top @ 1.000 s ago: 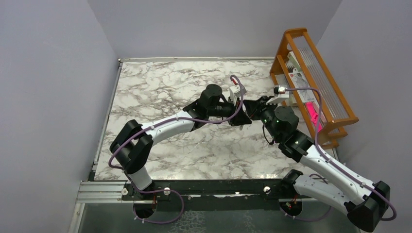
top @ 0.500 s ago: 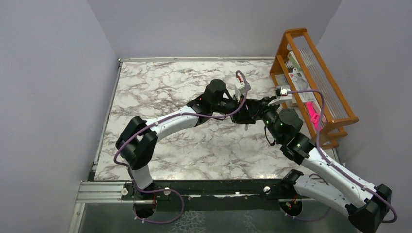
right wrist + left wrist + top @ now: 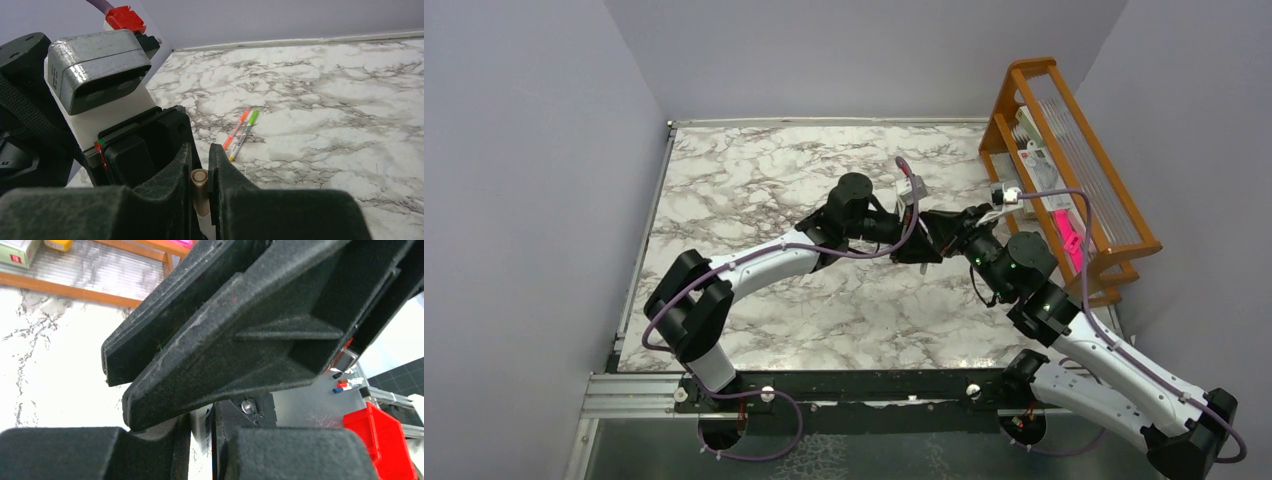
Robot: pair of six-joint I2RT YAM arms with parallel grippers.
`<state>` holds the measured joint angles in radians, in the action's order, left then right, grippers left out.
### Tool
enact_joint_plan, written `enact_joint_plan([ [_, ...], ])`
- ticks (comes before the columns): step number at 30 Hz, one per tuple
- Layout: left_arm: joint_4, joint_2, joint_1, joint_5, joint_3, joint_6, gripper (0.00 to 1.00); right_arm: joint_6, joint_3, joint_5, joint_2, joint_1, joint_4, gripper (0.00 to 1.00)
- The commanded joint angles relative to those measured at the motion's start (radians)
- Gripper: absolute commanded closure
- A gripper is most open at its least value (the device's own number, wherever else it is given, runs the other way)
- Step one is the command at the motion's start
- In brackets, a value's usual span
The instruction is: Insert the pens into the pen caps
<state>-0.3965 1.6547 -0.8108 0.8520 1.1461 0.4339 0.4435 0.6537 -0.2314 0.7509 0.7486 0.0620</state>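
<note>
Both grippers meet above the middle of the table. My right gripper (image 3: pixel 200 150) (image 3: pixel 946 232) is shut on a tan pen cap (image 3: pixel 199 181). A whitish pen barrel (image 3: pixel 208 223) comes out of the cap's lower end. My left gripper (image 3: pixel 200 418) (image 3: pixel 912 240) is shut on that whitish pen (image 3: pixel 206 426), which has blue print, just below the right gripper's fingers (image 3: pixel 215 340). On the table beyond lie an orange-red pen (image 3: pixel 236 128) and a whitish pen with a green cap (image 3: pixel 245 134), side by side.
An orange wooden rack (image 3: pixel 1064 150) with small boxes and a pink item stands at the table's right edge, close behind the right wrist. Grey walls enclose the marble table (image 3: pixel 754 180) at the back and left.
The left wrist swung a little to the right and came back left. The right forearm shifted slightly. Both grips stayed shut and the grippers stayed together.
</note>
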Motion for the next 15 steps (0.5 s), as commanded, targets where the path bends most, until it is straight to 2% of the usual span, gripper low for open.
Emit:
enact_joint_plan([
  [1, -0.253, -0.101, 0.092, -0.195, -0.011, -0.05, 1.0, 0.026, 0.012, 0.186, -0.004, 0.054, -0.228, 0.99],
  [9, -0.253, -0.098, 0.093, -0.165, -0.028, -0.05, 1.0, -0.004, 0.046, 0.209, -0.009, 0.054, -0.221, 0.98],
  [15, -0.252, -0.078, 0.09, -0.134, -0.03, -0.046, 1.0, -0.013, 0.051, 0.246, -0.007, 0.054, -0.191, 0.86],
])
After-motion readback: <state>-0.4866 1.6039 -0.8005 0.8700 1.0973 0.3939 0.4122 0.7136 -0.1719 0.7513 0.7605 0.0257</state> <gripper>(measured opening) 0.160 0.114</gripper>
